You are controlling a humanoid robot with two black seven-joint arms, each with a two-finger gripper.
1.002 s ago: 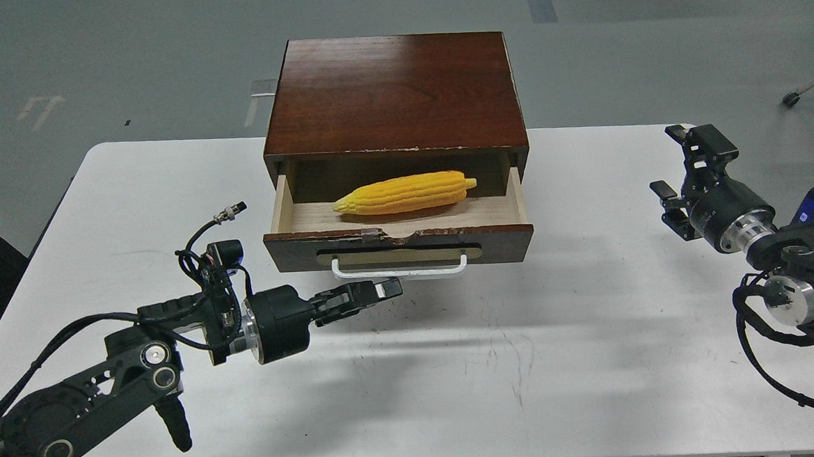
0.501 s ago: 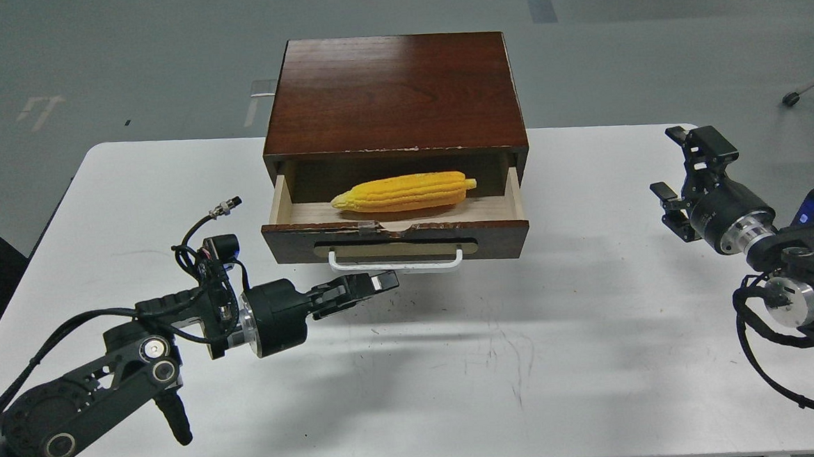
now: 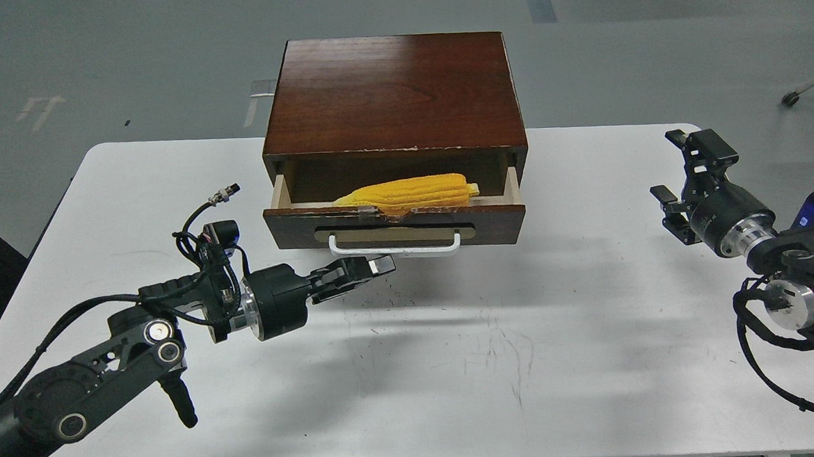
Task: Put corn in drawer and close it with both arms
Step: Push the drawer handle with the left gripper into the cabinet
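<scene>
A: The left end effector [image 3: 375, 264] has its fingers together, empty, just below the handle [image 3: 395, 247]; the right end effector [image 3: 683, 172] hangs spread, idle.

B: The corn [image 3: 408, 192] lies in the half-open drawer [image 3: 394, 223]. An off-centre shove may skew it on the worktop [image 3: 595, 358].

Bright yellow ribbed corn [image 3: 412, 190], lying lengthwise across the drawer [image 3: 394, 226], tapered end toward the left, lower half hidden behind the drawer front. Dark brown wooden front with chipped top edge, beige oval plate and white bar handle [image 3: 395, 245], pulled only partly out of the case. Pale wood side walls showing at both ends. Sits toward the far middle of the white surface [image 3: 524, 334].
</scene>
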